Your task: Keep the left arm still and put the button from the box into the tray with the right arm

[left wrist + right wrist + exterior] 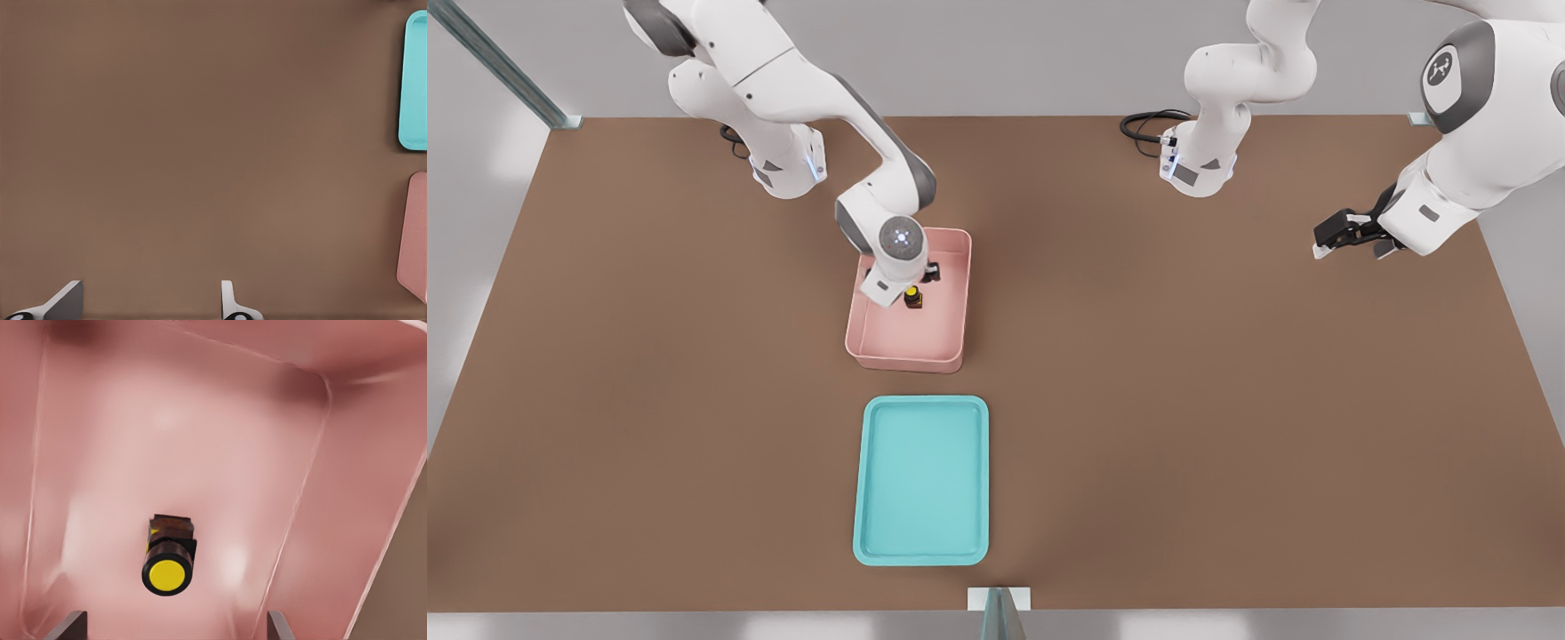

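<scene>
Inside pink box (200,433): yellow-capped dark button (168,555), fingers (67,625) apart above.

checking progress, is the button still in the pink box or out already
In. The button sits on the floor of the pink box, with the gripper open just above it. The teal tray holds nothing.

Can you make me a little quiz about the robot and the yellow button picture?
1. Where is the button right now: in the pink box or in the teal tray?
2. True or false: the gripper is down inside the box, fingers apart, with the button between them but not gripped.
3. What colour is the button's cap?

Key:
1. In the pink box; the tray holds nothing.
2. False.
3. Yellow, on a dark body.
</scene>
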